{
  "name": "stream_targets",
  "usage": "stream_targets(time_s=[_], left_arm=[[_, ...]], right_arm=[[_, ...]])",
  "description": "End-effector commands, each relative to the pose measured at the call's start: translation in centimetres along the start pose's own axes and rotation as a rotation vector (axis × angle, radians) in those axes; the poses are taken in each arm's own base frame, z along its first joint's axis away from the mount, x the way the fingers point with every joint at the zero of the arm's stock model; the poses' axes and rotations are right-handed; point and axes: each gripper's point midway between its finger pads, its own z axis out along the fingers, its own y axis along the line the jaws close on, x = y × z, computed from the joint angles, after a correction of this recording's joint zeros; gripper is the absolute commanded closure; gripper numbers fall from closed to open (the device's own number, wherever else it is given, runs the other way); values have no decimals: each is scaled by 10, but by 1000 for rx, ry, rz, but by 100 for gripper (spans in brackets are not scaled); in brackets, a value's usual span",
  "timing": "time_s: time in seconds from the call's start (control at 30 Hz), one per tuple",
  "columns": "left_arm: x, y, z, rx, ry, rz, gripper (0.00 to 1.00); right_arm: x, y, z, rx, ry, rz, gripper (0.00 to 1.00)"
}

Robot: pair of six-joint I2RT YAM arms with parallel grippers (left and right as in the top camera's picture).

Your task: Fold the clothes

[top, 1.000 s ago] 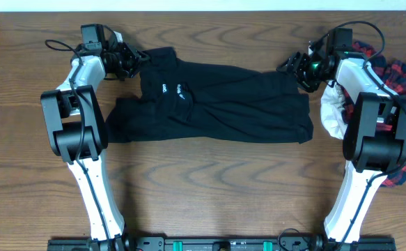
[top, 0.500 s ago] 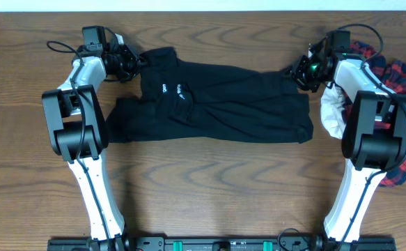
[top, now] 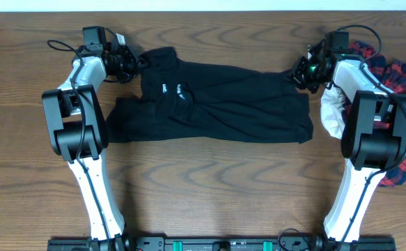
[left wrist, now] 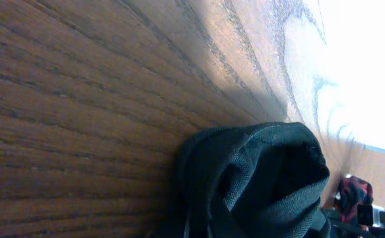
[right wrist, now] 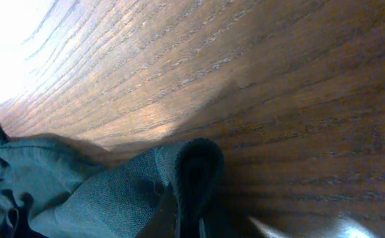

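Note:
The clothes' main piece, a black shirt (top: 216, 97) with a small white logo (top: 180, 91), lies spread flat across the middle of the table. My left gripper (top: 129, 61) is shut on its far left corner. In the left wrist view a bunched black fold (left wrist: 258, 175) rises from the jaws of that gripper (left wrist: 195, 231). My right gripper (top: 301, 71) is shut on the far right corner, where the shirt's rolled hem (right wrist: 195, 162) runs into the right gripper (right wrist: 189, 228). The cloth hides both pairs of fingertips.
A red-and-navy plaid garment (top: 402, 77) lies heaped at the right edge behind the right arm, with a white piece (top: 330, 111) beside the shirt's right end. Bare wood (top: 216, 188) stretches in front of the shirt. The table's far edge (top: 216, 10) is close behind both grippers.
Both grippers have closed on the shirt's far corners, the right one from wide open. The right gripper has come down slightly toward the table. The shirt has barely moved.

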Motion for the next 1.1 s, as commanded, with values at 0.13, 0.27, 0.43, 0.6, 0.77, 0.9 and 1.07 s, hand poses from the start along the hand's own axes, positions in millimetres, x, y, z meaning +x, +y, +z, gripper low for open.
stream_targets(time_s=[0.13,0.27,0.43,0.6,0.77,0.9,1.07], left_arm=[[-2,-26,-21,24,-23,101,94],[-4,-41,-31,53,-33,124,94],[-5,-55,-43,67,-49,141,94],[-3,-65,-55,68,-50,143,94],[4,-73,-68,58,-41,183,94],[9,-80,-79,53,-35,208,94],[16,-86,-90,46,-23,212,94]], right_arm=[[13,-17,15,27,43,-16,99],[6,-10,5,16,16,-31,99],[0,3,-10,-4,-16,-81,99],[-1,14,-22,-18,-30,-105,99],[2,23,-33,-40,-25,-128,99],[3,28,-41,-41,-29,-153,99],[6,33,-52,-38,-27,-178,99]])
